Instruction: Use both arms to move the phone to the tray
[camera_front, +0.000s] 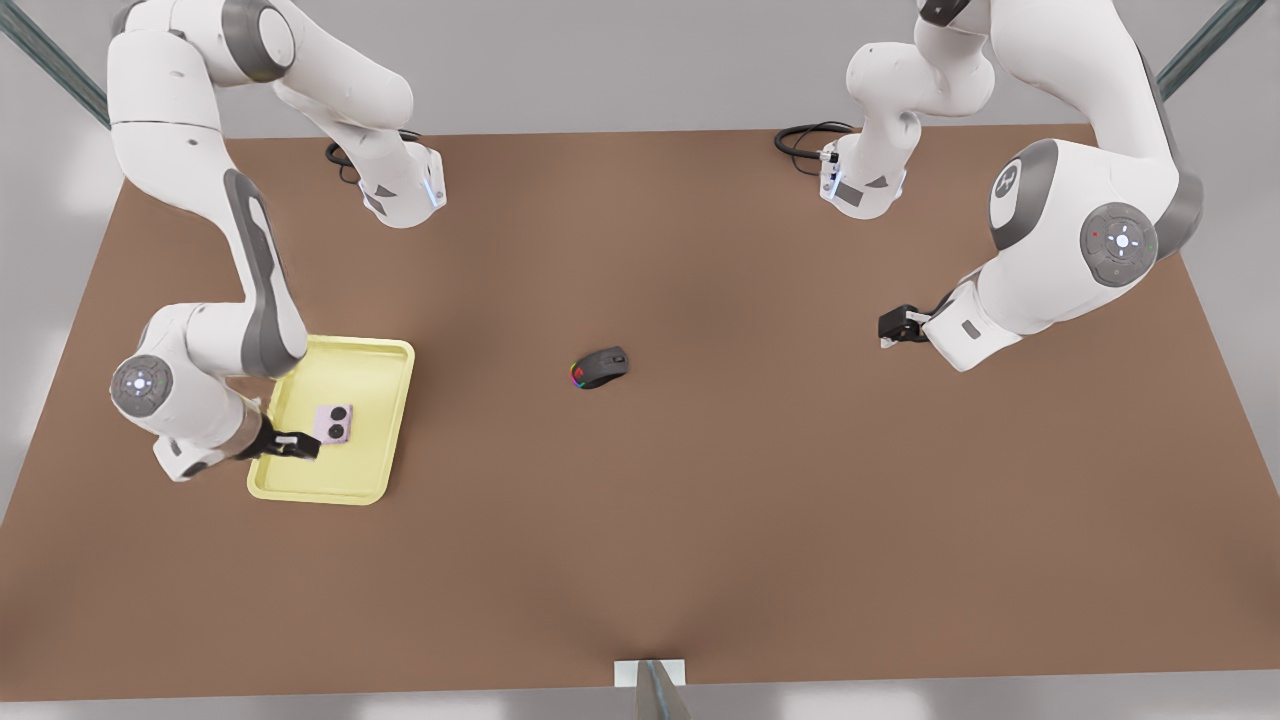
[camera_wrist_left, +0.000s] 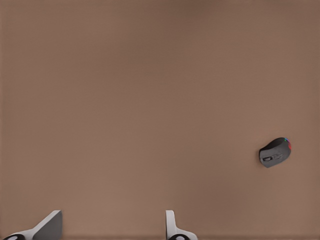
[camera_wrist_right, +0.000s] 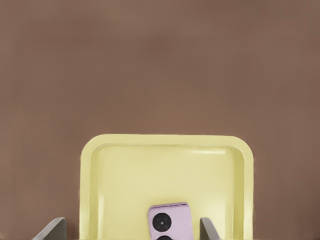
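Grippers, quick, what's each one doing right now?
Right gripper: open above the pale yellow rectangular tray, small pale pink phone lying between its fingers.
Left gripper: open, empty.

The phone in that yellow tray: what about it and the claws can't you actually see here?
- Phone: its near end is cut off by the right wrist view's edge.
- Right gripper: its arm hides the tray corner in the front view.
- Left gripper: too small in the front view to judge details.

Brown table (camera_front: 700, 520), matte top. Pale grey floor around table. Dark metal struts (camera_front: 50, 60) beyond its far corners.
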